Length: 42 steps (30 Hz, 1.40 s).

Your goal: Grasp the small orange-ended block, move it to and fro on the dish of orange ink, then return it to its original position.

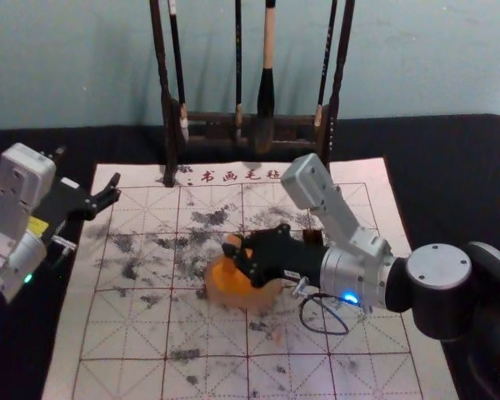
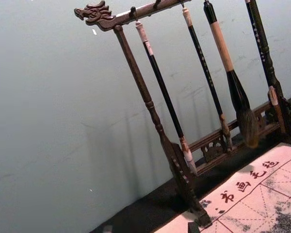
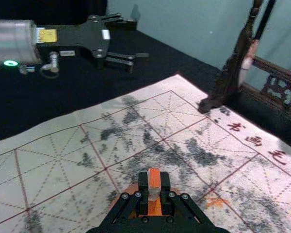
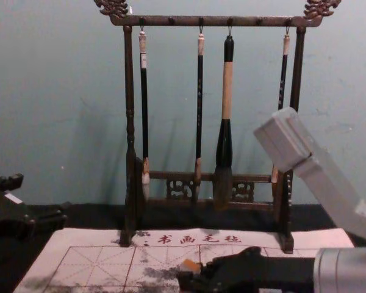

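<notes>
The block [image 3: 154, 177] is being pinched, long axis near upright, by the right gripper [image 3: 154, 187] over the dish of orange ink [image 1: 243, 294]; the left gripper [image 3: 132, 37], spread, is being parked beside the mat [image 1: 125, 333].

Prob. calligraphy workspace, w/ brush rack [image 4: 171, 21] & gridded mat [image 1: 125, 333].

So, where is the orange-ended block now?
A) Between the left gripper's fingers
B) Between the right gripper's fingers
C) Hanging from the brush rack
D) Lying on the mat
B: the right gripper has the block pinched between its fingers, over the dish of orange ink.
</notes>
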### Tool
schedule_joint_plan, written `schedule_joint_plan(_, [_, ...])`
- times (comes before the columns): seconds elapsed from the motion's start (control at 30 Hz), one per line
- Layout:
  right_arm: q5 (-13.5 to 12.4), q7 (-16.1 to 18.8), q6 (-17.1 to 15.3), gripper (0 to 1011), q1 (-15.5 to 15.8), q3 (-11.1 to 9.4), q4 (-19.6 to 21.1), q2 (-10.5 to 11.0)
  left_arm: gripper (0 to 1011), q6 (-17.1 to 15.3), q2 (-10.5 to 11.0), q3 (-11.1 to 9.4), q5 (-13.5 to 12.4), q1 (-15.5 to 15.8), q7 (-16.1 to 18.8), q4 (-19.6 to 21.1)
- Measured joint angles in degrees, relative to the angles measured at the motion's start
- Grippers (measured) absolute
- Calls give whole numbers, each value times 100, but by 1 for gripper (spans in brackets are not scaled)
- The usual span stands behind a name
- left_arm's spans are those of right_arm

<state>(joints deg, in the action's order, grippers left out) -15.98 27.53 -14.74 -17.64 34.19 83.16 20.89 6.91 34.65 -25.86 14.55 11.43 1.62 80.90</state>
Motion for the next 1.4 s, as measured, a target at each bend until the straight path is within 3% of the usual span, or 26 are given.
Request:
schedule_joint_plan(0.37, [15,-80,-4,127,-16,-146,-72,-15,1001,0,0,0,0,0,0,0])
schedule_joint_plan(0.73, [-29,-60,-10,127,135,-291,110,160,1001,0,0,0,0,0,0,0])
schedule_joint_plan(1.17, [-165,46,-21,127,364,-342,406,384,1001,0,0,0,0,0,0,0])
schedule_joint_plan(1.4, [-190,77,-39,127,386,-274,465,399,1001,0,0,0,0,0,0,0])
